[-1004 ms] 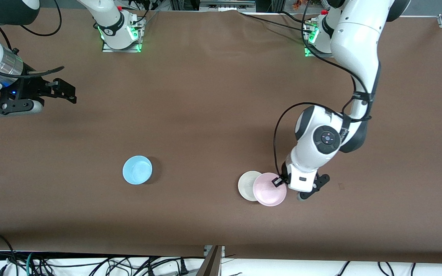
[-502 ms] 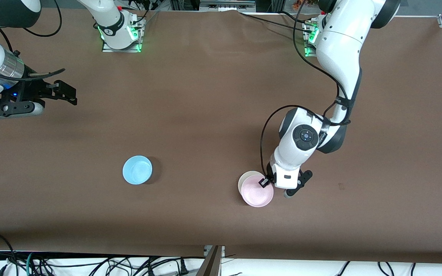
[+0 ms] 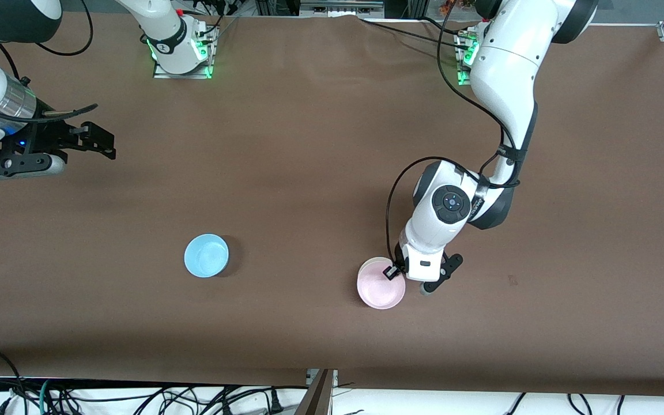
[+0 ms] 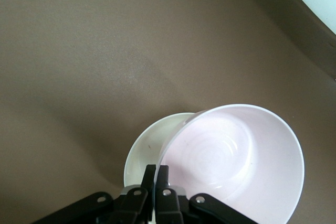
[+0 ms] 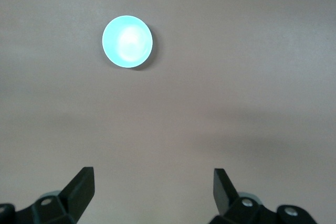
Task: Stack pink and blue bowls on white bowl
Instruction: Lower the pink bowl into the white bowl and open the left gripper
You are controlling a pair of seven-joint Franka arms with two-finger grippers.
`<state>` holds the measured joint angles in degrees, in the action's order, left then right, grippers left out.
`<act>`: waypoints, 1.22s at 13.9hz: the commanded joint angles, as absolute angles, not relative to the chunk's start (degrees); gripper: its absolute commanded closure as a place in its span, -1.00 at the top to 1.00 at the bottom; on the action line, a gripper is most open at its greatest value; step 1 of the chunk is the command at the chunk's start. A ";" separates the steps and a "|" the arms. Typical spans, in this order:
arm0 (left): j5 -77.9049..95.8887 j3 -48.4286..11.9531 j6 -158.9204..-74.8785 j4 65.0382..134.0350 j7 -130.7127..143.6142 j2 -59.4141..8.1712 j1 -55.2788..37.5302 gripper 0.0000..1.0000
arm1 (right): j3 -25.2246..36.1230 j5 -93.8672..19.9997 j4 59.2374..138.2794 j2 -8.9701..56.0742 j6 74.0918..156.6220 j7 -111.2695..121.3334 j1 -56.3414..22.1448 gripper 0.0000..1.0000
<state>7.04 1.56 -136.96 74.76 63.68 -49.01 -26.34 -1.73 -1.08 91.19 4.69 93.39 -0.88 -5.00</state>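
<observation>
since a second ago the left arm has carried the pink bowl (image 3: 380,290) sideways toward the right arm's end of the table, so that it now hangs almost squarely over the white bowl (image 3: 369,264), where before it overlapped only one edge of it. only a thin crescent of the white bowl shows past the pink rim in the front view. the left gripper (image 3: 392,272) is clenched on the pink bowl's rim, its two fingers pressed together with the thin wall between them, as the left wrist view shows at the fingertips (image 4: 156,174). in that wrist view the pink bowl (image 4: 236,163) sits tilted above the white bowl (image 4: 149,142), covering most of it; whether the two touch cannot be told. the blue bowl (image 3: 206,255) rests upright on the brown table (image 3: 309,144), well apart from the other two, toward the right arm's end, and has not shifted. the right arm waits at its own end of the table, its right gripper (image 3: 87,138) hovering over bare tabletop with the fingers spread wide; the right wrist view looks down between them (image 5: 149,187) at the blue bowl (image 5: 127,41).
</observation>
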 commanded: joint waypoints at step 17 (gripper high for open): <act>7.73 2.29 -136.49 76.47 64.16 -48.08 -26.63 0.19 | -2.02 -0.97 89.47 5.71 95.01 -0.71 -4.57 0.99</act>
<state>7.04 1.80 -136.96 76.63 63.90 -49.30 -26.72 -1.73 -1.07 90.92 4.97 94.97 -0.88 -4.99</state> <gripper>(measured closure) 0.533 0.000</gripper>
